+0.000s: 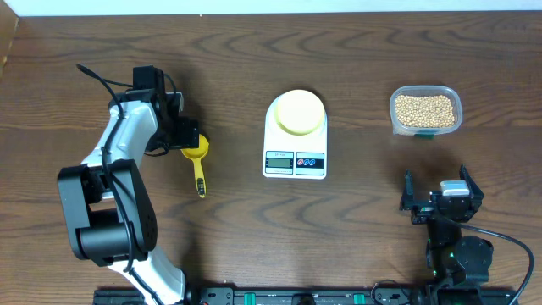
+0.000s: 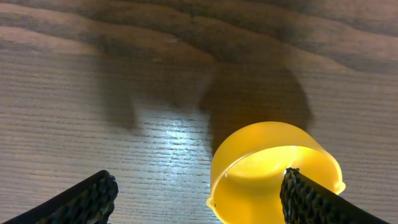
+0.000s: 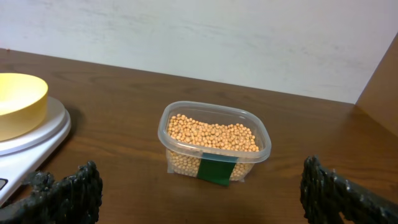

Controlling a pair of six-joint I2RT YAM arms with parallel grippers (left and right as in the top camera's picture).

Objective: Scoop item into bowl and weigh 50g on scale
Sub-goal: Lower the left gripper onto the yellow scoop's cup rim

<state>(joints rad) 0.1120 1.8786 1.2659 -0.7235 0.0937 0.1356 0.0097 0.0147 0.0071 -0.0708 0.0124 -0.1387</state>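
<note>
I am hanging my left claw point(image 2: 198, 190) open over the scoop point(image 1: 197, 161) near the bench's point(image 1: 339, 246) left edge, likely to grip it. My right claw point(image 1: 439, 191) is resting open, front-right. Beans point(image 1: 425, 110) are sitting in the tub point(image 3: 214, 107) far right. The bowl point(image 1: 299, 112) is sitting on the scale point(image 1: 293, 151) mid-bench, ready for weighing.

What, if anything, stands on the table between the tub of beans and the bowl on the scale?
Nothing visible. Overhead, only bare table separates the clear tub of beans from the bowl on the scale. The yellow scoop lies left of the scale, by the left hand.
</note>
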